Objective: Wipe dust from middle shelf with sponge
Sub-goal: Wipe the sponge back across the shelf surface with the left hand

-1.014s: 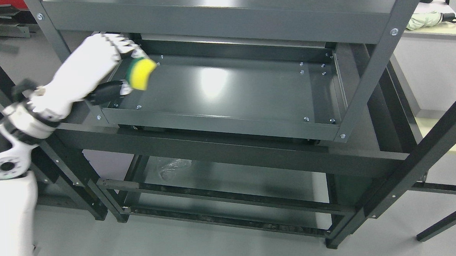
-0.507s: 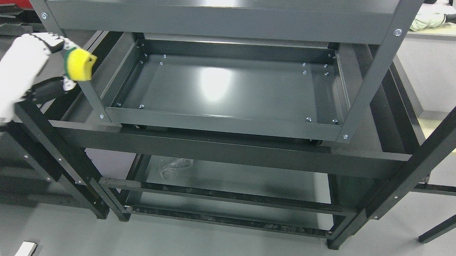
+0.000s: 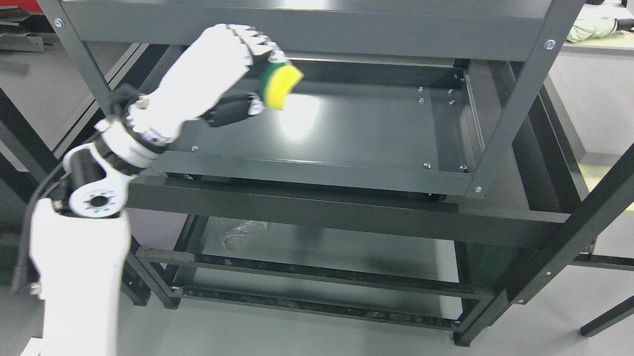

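Left hand (image 3: pixel 221 70) is back inside the rack, fingers clamped around the sponge (image 3: pixel 279 86). Half a second ago it was out beyond the front-left post, sponge clear of the rack; a second ago it was at the shelf's left end. Now the sponge, yellow face forward with green scrub backing toward the fingers, sits above the left-centre of the middle shelf (image 3: pixel 357 128), under the lip of the top shelf (image 3: pixel 299 23).

Reading: looks like a fresh pass being set up further along the tray, not the end of the job. The right half of the shelf shows no hand near it.

Hard to tell:
- Whether the sponge touches the metal or hovers just above. A bright glare patch sits right beside it.
- Dust itself is not visible on the dark surface.
- Thumb partly hidden under the palm.
- Right arm is out of view.
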